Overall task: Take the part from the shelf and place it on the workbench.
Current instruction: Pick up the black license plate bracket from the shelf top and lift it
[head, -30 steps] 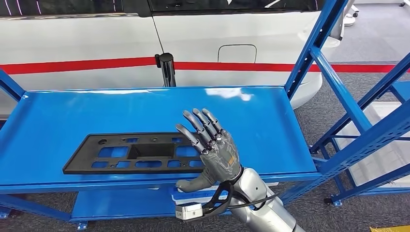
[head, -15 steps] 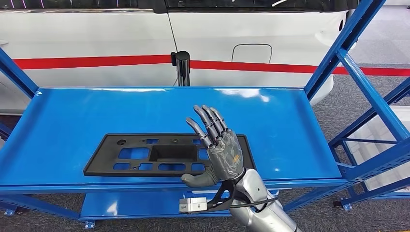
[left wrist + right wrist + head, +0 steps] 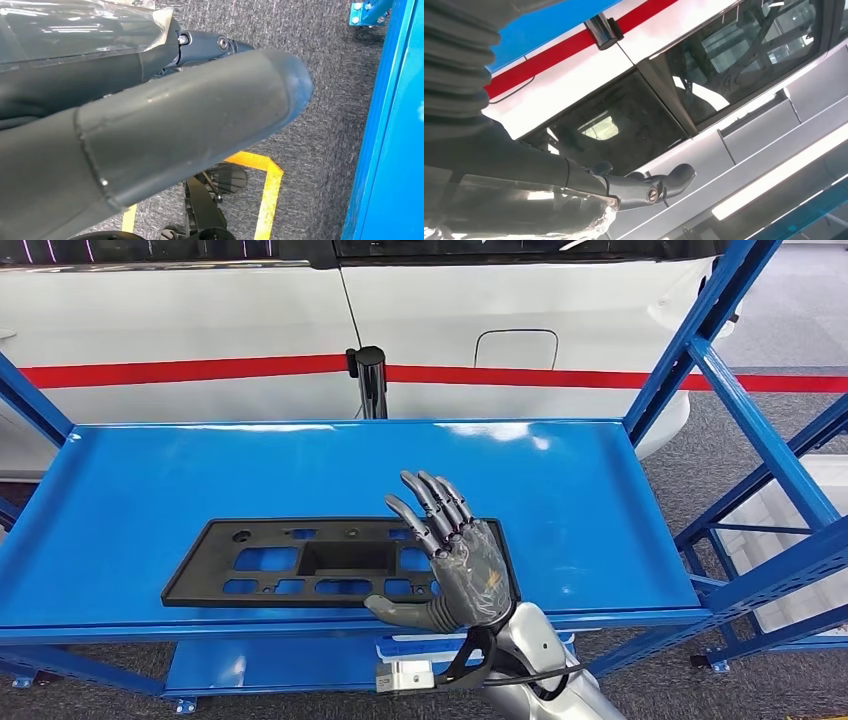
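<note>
A flat black plastic part [image 3: 340, 562] with several cut-outs lies near the front edge of the blue shelf surface [image 3: 200, 470]. My right hand [image 3: 455, 560] hovers over the part's right end, fingers spread and pointing up and away, thumb stretched along the part's front edge. It holds nothing. In the right wrist view the right hand [image 3: 524, 170] reaches out toward the car window with its fingers [image 3: 644, 187] extended. My left hand [image 3: 150, 135] hangs by the floor beside the blue frame, thumb and fingers straight, with nothing in it.
A white car behind a red barrier belt stands just behind the shelf, with a black post [image 3: 371, 380] at the back edge. Blue frame beams [image 3: 720, 370] rise at the right. A lower shelf [image 3: 270, 660] sits below. Yellow floor tape [image 3: 270, 185] marks the grey carpet.
The camera has shifted sideways. My right hand has sunk lower over the part's right end, and its thumb now lies along the part's front edge.
</note>
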